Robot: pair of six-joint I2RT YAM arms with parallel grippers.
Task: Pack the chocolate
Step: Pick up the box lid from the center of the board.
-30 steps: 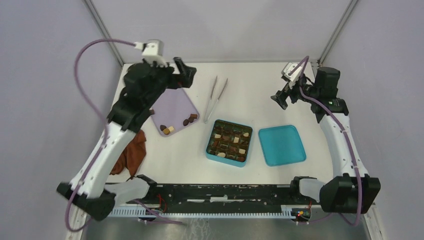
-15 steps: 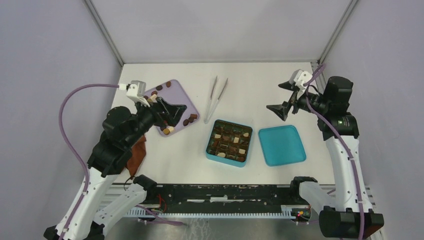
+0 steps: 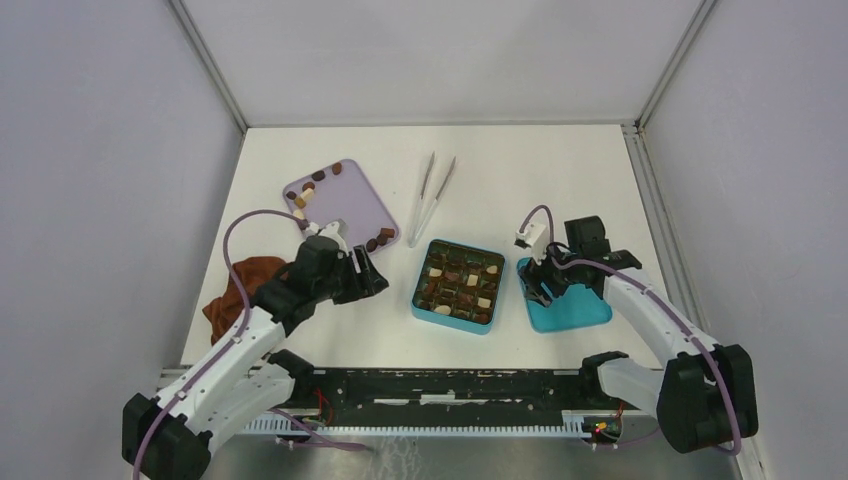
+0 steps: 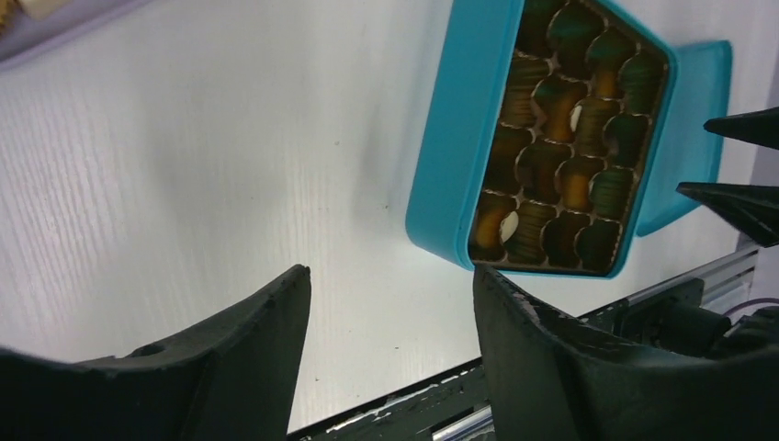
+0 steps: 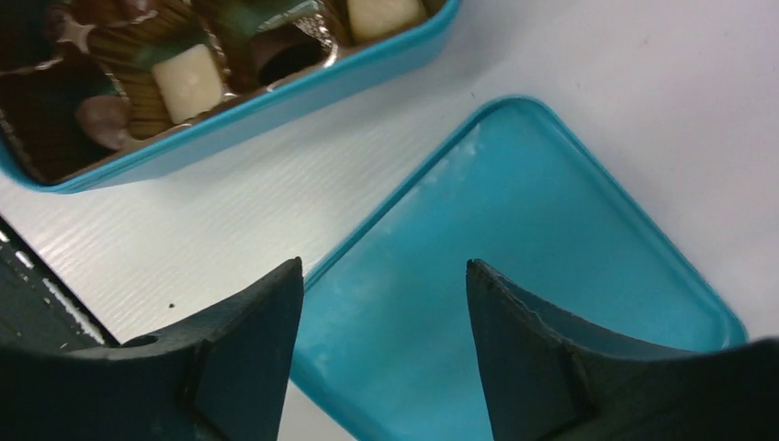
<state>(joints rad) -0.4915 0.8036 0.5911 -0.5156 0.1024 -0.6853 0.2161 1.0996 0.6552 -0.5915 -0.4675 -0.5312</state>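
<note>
White table is seen from above, closed in by pale grey walls. The chocolate is found in two places. Some pieces are scattered on the lilac tray at the far left: a few along its far corner, and a small cluster at its near right edge. The rest are set in the cells of the teal box at the middle of the table. In the right wrist view, cream blocks and a dark piece are seen in gold-brown cups.

The left gripper is held low over bare table between the tray and the box. The tray's near cluster lies just beyond it and the box just to its right. In its wrist view its jaws are spread wide and nothing is held between them. The box wall is seen ahead of the fingertips, apart from them.

The right gripper is held on the other side of the box, over the near left part of the teal lid, which lies flat beside the box. Its jaws are likewise parted wide and nothing is gripped. Whether the fingertips touch the lid cannot be told. The boxed chocolate thus lies between the two grippers.

Metal tweezers are laid beyond the box, and a reddish-brown cloth is bunched at the left edge, near the left arm.
</note>
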